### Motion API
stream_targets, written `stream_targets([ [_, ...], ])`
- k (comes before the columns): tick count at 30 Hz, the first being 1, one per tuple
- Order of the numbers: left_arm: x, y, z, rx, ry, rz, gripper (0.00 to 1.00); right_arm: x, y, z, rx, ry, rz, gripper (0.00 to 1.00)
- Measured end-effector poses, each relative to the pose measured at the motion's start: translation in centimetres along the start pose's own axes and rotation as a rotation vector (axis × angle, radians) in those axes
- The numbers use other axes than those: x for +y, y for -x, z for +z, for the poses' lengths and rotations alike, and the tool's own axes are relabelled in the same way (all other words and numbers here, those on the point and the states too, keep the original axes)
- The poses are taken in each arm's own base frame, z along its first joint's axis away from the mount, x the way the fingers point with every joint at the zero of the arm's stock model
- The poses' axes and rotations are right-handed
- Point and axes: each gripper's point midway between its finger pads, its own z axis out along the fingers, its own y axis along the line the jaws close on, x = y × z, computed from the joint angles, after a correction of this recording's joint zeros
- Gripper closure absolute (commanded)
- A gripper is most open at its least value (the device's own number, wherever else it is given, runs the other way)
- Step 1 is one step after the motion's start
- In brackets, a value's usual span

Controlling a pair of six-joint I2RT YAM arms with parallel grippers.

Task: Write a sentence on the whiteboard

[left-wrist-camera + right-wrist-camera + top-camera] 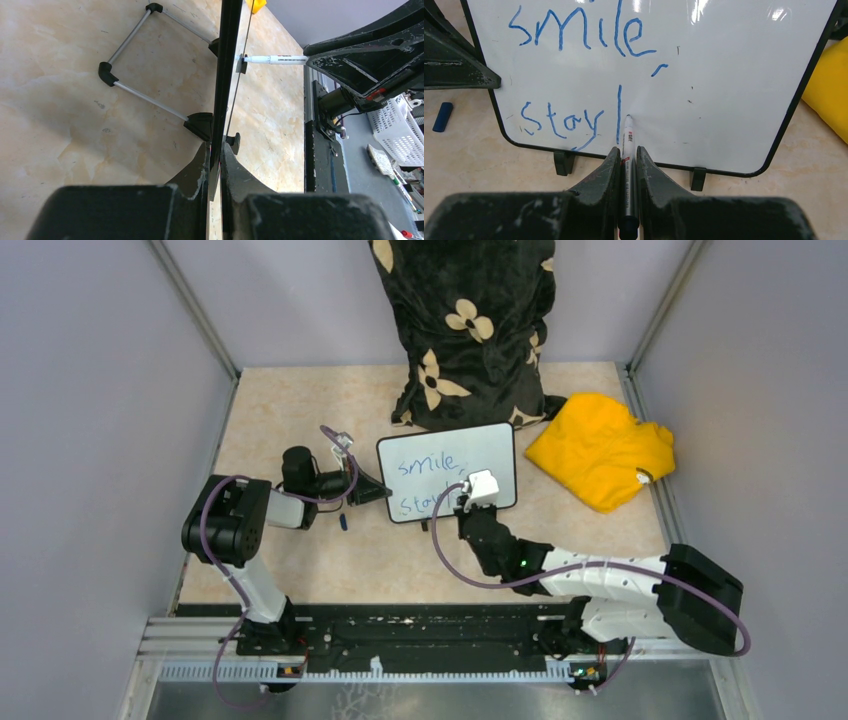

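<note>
Whiteboard work under way: a small white rectangular whiteboard with rounded corners and a thin dark frame (480,452) stands upright on black feet mid-worktop, just in front of a black cushion with cream flowers (465,330) and beside a crumpled yellow cloth (600,448). The blue handwritten sentence (579,35) reads "smile," on the upper line and "stay" plus one vertical stroke on the lower.

The right arm (610,585) has its jaws nearly closed around a slim white marker with a dark barrel (628,135), whose tip meets the board just right of that stroke. The left arm (235,530) has its jaws pinched tight on the board's left edge, bracing it; in the left wrist view the board (227,75) appears edge-on with its wire stand behind.

The step in hand appears to be forming the next letter after "stay". Doing it well likely means light, even tip pressure so the board does not tip back, a firm brace at the left edge, and letters sized like those written, moving rightward into the bare white area while staying above the bottom frame.

Counted: one whiteboard, with two feet showing in the right wrist view; one marker; one small blue cap (443,117) lying on the beige worktop (300,420) left of the board; one yellow cloth; one cushion; two arms; two written lines.
</note>
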Motion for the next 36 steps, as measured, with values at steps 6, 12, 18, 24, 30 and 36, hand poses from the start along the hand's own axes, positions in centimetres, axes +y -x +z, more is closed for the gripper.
stream_targets([
  [6, 0.0, 0.0, 0.0, 0.0, 0.0, 0.0, 1.0, 0.4, 0.2, 0.2, 0.0, 0.006, 0.003, 1.0],
  [12, -0.1, 0.0, 0.1, 0.002, -0.002, 0.0, 1.0, 0.7, -0.1, 0.3, 0.009, 0.022, 0.001, 1.0],
  [18, -0.1, -0.1, 0.1, 0.003, -0.003, 0.0, 1.0, 1.1, -0.5, 0.3, 0.023, 0.039, 0.01, 1.0],
  [24, -0.1, -0.1, 0.1, 0.003, -0.003, -0.001, 1.0, 1.1, -0.7, 0.3, 0.029, 0.036, 0.018, 1.0],
  [30, -0.1, -0.1, 0.1, 0.003, -0.003, 0.0, 1.0, 0.5, -0.9, 0.0, 0.041, 0.015, 0.015, 1.0],
  [36, -0.1, -0.1, 0.1, 0.004, -0.003, -0.001, 1.0, -0.5, -0.8, -0.3, 0.042, -0.019, 0.013, 1.0],
])
